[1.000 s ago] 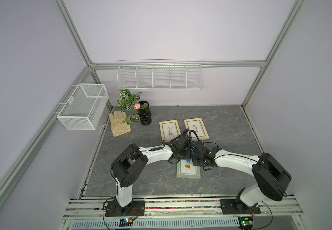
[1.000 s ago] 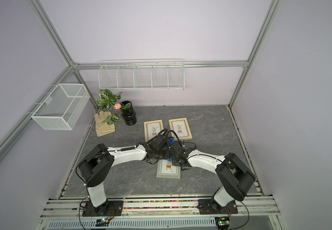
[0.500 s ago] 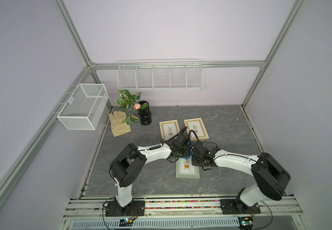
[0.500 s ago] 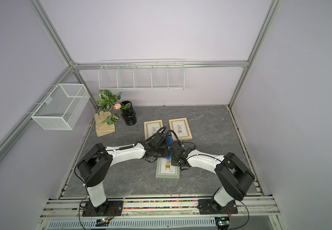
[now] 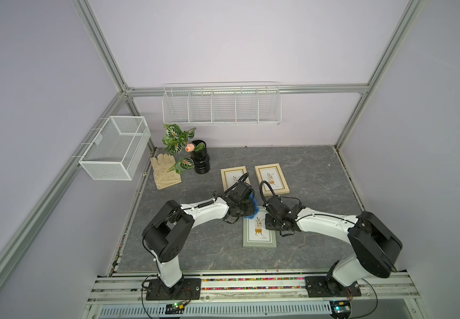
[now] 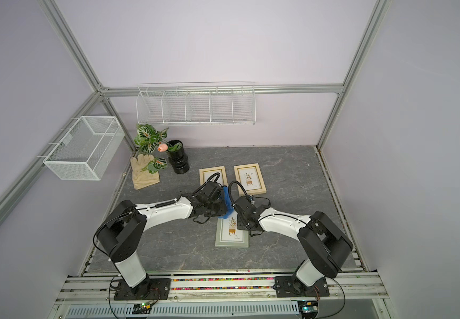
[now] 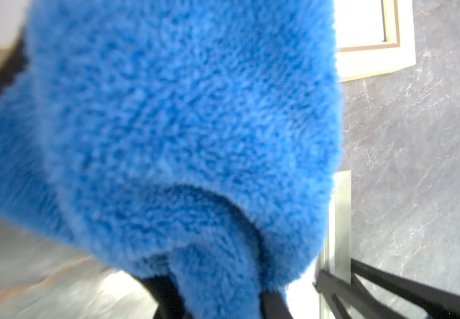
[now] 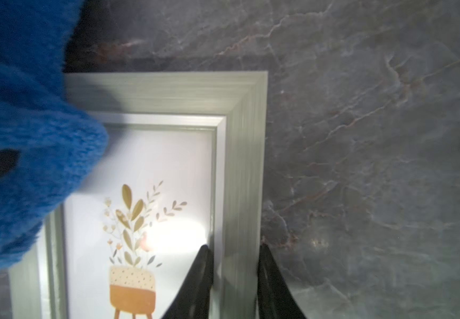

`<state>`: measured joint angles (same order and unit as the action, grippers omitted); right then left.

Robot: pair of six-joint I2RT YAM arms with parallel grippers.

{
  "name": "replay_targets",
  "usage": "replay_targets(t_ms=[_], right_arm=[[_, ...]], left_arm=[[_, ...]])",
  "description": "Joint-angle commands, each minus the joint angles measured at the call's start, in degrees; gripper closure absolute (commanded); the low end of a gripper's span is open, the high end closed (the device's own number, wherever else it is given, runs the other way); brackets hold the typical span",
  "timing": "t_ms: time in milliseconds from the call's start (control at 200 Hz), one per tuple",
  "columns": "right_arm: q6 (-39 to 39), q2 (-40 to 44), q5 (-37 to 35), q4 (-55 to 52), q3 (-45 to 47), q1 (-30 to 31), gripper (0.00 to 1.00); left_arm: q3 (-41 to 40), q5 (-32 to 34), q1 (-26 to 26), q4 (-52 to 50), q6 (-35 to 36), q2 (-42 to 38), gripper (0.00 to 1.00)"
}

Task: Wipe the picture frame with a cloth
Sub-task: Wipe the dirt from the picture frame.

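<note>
A grey-green picture frame [image 5: 259, 239] [image 6: 232, 241] lies flat on the dark stone table, showing a potted-plant print. My right gripper [image 8: 234, 248] [image 5: 270, 222] is shut on the frame's right side rail [image 8: 240, 165], one finger on the glass and one outside. The plush blue cloth [image 7: 182, 124] [image 8: 30, 138] [image 5: 254, 207] [image 6: 227, 205] hangs bunched from my left gripper [image 7: 217, 299] [image 5: 250, 210], which is shut on it. The cloth rests over the frame's far left corner. Both top views show little of the cloth behind the two wrists.
Two light wooden frames [image 5: 234, 178] [image 5: 272, 178] lie just beyond the grippers. A black vase [image 5: 200, 163] with a leafy plant and a beige glove [image 5: 165, 171] sit at the far left. A wire basket [image 5: 115, 147] and a wire shelf [image 5: 220, 104] hang on the walls.
My left gripper has drawn the cloth a little to the left at the frame's far end, uncovering more of the print. The right gripper keeps its hold on the rail.
</note>
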<state>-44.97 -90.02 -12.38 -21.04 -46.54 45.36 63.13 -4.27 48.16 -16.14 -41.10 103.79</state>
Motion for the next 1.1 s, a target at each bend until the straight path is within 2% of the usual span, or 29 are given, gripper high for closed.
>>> replay_targets(t_ms=[0, 105, 215, 305, 430, 565, 720, 865, 970, 1095], right_arm=[[-0.3, -1.5, -1.7, -5.0, 1.6, -0.5, 0.82], [-0.2, -1.6, -1.7, -5.0, 1.6, -0.5, 0.82], [-0.3, -1.2, -1.8, -5.1, 1.6, -0.4, 0.82], [-0.5, -1.1, -2.2, -5.8, 1.6, -0.4, 0.82], [-0.2, -0.9, -2.6, -5.9, 1.8, -0.5, 0.82], [0.0, -1.7, -2.4, -5.5, 1.3, -0.5, 0.82], [0.0, -1.7, -2.0, -5.3, 1.2, -0.5, 0.82], [0.2, -2.1, -1.7, -5.8, 0.8, -0.5, 0.82], [-0.1, -1.6, -1.9, -6.0, 1.5, -0.5, 0.82], [-0.3, -1.9, -1.5, -5.5, 1.8, -0.5, 0.82]], left_arm=[[3.0, -0.6, 2.9, -0.2, -1.3, 5.3, 1.0], [6.2, -3.1, 3.3, 1.2, -2.5, 8.0, 1.0], [6.7, -1.8, 2.8, -0.2, -2.1, 7.7, 1.0], [2.5, -0.2, 0.3, -1.6, -2.0, 4.4, 1.0], [-1.6, 7.0, -1.2, -9.0, 1.4, -2.1, 1.0], [-7.2, 2.2, -0.6, -5.3, 2.8, -7.2, 1.0], [-14.4, 0.9, 3.7, 0.8, -0.4, -12.7, 1.0], [-15.8, -0.1, 10.0, 6.4, -5.0, -12.9, 1.0], [-16.2, 0.9, 13.3, 6.1, -7.0, -10.8, 1.0], [-18.2, 2.6, 13.8, 3.3, -7.2, -12.1, 1.0]])
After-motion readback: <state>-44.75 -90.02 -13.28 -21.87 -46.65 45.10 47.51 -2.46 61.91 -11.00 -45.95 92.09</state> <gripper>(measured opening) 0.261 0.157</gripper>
